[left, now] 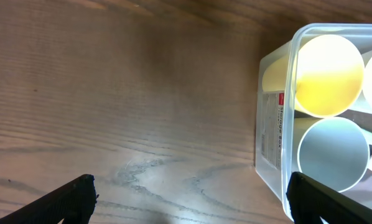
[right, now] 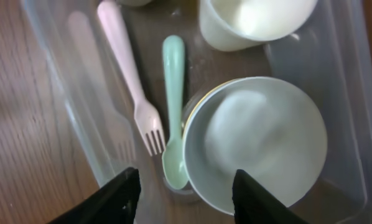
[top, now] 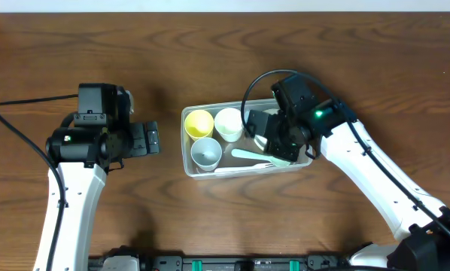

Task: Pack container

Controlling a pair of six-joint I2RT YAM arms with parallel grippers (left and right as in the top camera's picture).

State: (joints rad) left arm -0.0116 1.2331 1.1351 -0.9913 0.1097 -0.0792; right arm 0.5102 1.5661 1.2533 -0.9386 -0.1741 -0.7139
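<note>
The clear container [top: 184, 141] sits mid-table. It holds a yellow cup [top: 199, 123], a white cup [top: 228, 123], a grey-blue cup [top: 205, 153], a green spoon [right: 173, 93], a pink fork [right: 129, 68] and a pale bowl [right: 257, 140]. My right gripper [top: 279, 149] hangs open and empty over the container's right part, its fingers [right: 189, 199] straddling the spoon's bowl end and the pale bowl's edge. My left gripper [top: 151, 139] is open and empty just left of the container, its fingers [left: 195, 205] high over the wood by the tub's wall [left: 273, 124].
The container's walls [right: 74, 106] stand below the right gripper. The right arm's black cable [top: 249, 90] loops above the container. Brown wood tabletop [top: 172, 45] lies all around.
</note>
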